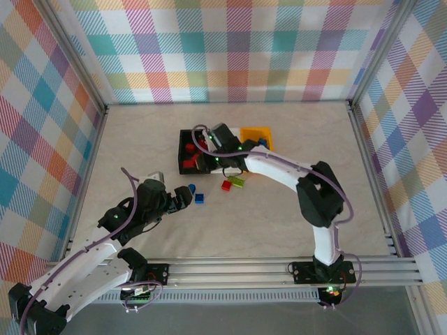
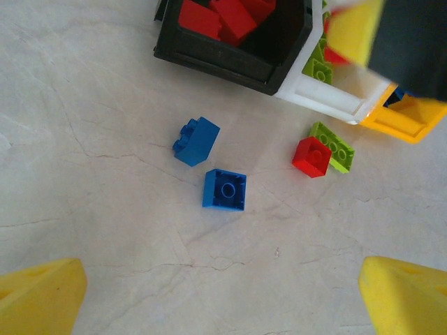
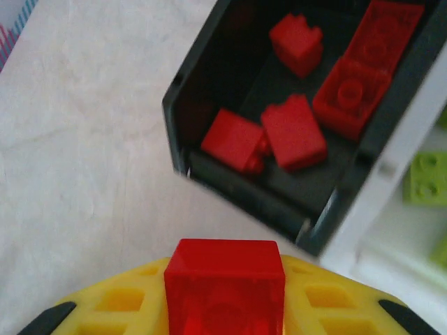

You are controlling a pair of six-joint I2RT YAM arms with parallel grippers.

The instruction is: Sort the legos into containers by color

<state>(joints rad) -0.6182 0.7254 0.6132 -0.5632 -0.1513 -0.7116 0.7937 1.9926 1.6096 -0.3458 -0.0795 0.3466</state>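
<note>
My right gripper (image 3: 225,296) is shut on a red lego (image 3: 225,279), held just short of the near corner of the black container (image 3: 244,195), which holds several red legos (image 3: 293,132). From above, the right gripper (image 1: 208,159) hangs at that black container (image 1: 184,133). The white container (image 2: 328,105) beside it holds lime green legos (image 3: 426,178), and the orange-yellow container (image 1: 256,130) stands further right. Two blue legos (image 2: 195,141) (image 2: 225,189), a red one (image 2: 311,156) and a green one (image 2: 335,145) lie on the table. My left gripper (image 2: 223,300) is open above the table, short of the blue ones.
The beige table (image 1: 293,132) is fenced by metal rails and plaid walls. The right arm (image 1: 279,167) arches over the white container. Bare tabletop lies left of the black container and along the front.
</note>
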